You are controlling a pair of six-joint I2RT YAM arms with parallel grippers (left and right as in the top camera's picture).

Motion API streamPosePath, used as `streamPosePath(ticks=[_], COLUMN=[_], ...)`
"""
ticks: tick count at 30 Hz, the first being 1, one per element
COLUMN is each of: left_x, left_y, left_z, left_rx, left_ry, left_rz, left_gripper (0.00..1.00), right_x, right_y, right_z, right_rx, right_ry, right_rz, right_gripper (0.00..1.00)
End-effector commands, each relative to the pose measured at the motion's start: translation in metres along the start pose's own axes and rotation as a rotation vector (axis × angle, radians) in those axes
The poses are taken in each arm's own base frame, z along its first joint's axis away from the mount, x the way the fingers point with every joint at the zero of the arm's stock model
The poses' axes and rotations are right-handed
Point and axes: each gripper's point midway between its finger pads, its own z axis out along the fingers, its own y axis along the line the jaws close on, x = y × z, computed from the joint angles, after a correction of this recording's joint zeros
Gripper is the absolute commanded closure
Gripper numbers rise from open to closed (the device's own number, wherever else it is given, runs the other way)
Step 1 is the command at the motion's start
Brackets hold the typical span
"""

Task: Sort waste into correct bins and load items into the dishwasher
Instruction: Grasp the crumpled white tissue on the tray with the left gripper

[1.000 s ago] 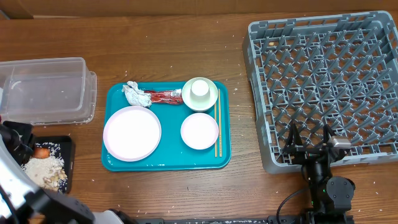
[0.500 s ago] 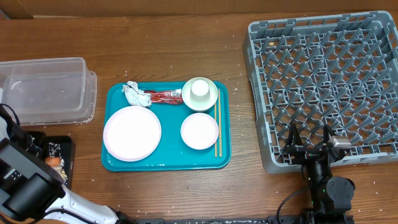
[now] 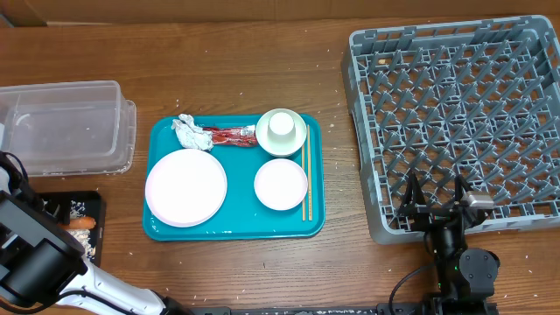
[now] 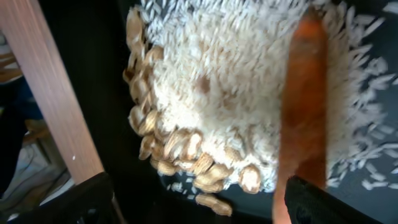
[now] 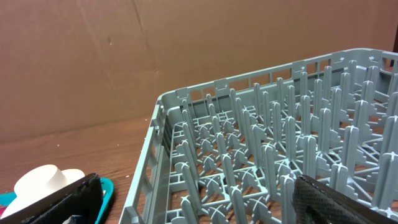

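My left gripper (image 4: 199,205) hangs open low over the black tray (image 3: 94,210). Its dark fingertips (image 4: 62,202) stand far apart at the bottom corners of the left wrist view. The orange carrot (image 4: 305,99) lies in that tray beside a heap of rice (image 4: 211,74), close to the right-hand finger but not pinched. On the teal tray (image 3: 234,229) are the white-silver wrapper (image 3: 186,132), the red wrapper (image 3: 232,136), a large plate (image 3: 185,186), a small dish (image 3: 281,184), a cup (image 3: 281,127) on another dish, and chopsticks (image 3: 306,184). My right gripper (image 5: 205,208) is open at the grey rack's (image 3: 459,122) front edge.
The clear tub (image 3: 66,127) stands at the far left, behind the black tray. Peanuts (image 4: 180,149) line the edge of the rice heap. My left arm (image 3: 35,258) covers most of the black tray from above. Rice grains are scattered on the wooden table.
The left jaws have opened and the carrot now lies loose in the black tray. The left arm shifted slightly over that tray. The right arm has not moved.
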Motion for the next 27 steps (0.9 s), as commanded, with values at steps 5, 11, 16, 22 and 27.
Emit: streamPosePath(ticks=[5, 11, 16, 22, 27], left_x=[-0.001, 0.032, 0.092, 0.180, 0.259], left_y=[-0.025, -0.050, -0.074, -0.123, -0.174], left_z=[-0.056, -0.140, -0.202, -0.223, -0.196], left_rx=[0.192, 0.506, 0.682, 0.712, 0.577], left_ry=[0.051, 0.005, -0.103, -0.191, -0.303], left_rz=[0.049, 0.176, 0.429, 0.791, 1.092], left_gripper=[0.12, 0.14, 0.15, 0.14, 0.11], right_x=[0.002, 0.002, 0.002, 0.002, 0.002], right_y=[0.002, 0.002, 0.001, 0.002, 0.002], right_z=[0.000, 0.000, 0.000, 0.000, 0.000], right_rx=[-0.010, -0.010, -0.010, -0.010, -0.010], right_ry=[-0.001, -0.002, -0.001, -0.001, -0.001], right_rz=[-0.004, -0.004, -0.004, -0.004, -0.004], right_gripper=[0.00, 0.00, 0.00, 0.00, 0.00])
